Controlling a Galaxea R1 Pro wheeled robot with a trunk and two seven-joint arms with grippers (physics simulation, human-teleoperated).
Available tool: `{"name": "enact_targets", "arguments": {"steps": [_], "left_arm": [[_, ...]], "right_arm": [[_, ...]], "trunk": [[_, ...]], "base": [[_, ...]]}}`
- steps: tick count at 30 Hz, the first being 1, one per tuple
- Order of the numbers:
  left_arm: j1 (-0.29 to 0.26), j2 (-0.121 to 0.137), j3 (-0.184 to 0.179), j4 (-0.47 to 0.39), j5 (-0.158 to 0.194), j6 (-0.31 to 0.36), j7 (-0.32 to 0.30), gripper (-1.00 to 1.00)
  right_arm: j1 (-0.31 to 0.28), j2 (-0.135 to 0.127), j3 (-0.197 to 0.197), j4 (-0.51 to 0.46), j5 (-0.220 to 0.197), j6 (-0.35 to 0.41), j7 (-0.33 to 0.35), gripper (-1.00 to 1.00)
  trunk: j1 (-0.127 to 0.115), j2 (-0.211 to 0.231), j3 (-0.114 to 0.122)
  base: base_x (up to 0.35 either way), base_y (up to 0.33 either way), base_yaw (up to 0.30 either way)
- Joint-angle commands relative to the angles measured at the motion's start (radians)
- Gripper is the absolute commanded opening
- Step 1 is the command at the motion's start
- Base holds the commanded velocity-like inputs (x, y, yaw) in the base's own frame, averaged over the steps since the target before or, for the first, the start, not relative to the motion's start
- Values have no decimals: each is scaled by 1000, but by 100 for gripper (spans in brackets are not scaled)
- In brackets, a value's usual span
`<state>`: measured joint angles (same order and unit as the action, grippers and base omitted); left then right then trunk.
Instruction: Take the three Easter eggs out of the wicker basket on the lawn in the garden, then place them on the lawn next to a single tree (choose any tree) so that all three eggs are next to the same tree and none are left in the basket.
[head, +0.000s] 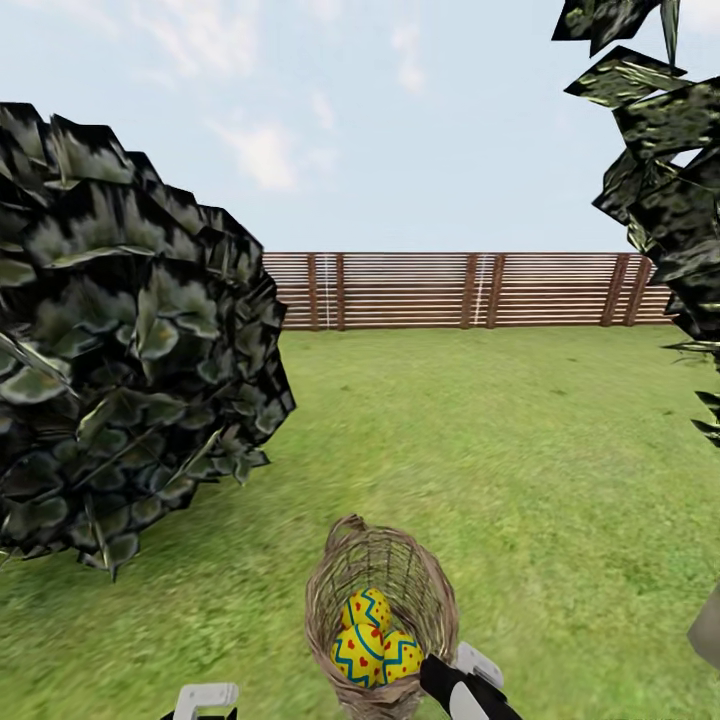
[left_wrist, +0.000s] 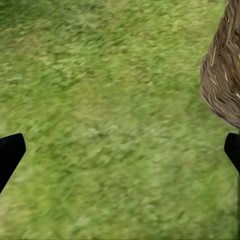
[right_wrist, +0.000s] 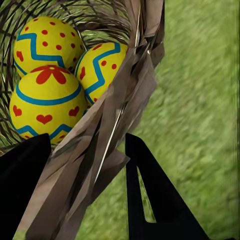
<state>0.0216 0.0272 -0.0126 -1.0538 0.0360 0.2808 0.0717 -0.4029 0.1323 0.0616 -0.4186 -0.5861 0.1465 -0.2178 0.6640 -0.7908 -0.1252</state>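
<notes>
Black wedge-shaped fingers, glossy black right arm, white wrist housings

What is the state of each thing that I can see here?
Basket: held up off the grass, its rim between the right gripper's fingers.
Eggs: all three inside the basket, touching each other.
Right gripper: closed on the basket rim.
Left gripper: open, empty, above the grass.
Fence: standing, unbroken.

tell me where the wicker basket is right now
The wicker basket hangs above the lawn low in the head view's centre, three Easter eggs inside, the right gripper straddling its rim.
</notes>
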Motion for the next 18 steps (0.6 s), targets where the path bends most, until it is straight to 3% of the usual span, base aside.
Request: {"name": "enact_targets", "arguments": {"steps": [1, 6, 18], "left_arm": [[0, 0, -1, -1, 4, 6, 5, 100], [0, 0, -1, 10, 5, 3, 6, 100], [0, 0, -2, 11, 4, 3, 7, 100]], "right_arm": [[-1, 0, 7, -3, -9, 4, -8, -100], [1, -1, 7, -3, -9, -35, -8, -100], [1, -1, 7, -3, -11, -37, -8, -100]], "trunk": [[1, -1, -1], [1, -1, -1], [1, -1, -1]], "base": [[240, -231, -85], [241, -230, -15], [264, -195, 0]]}}
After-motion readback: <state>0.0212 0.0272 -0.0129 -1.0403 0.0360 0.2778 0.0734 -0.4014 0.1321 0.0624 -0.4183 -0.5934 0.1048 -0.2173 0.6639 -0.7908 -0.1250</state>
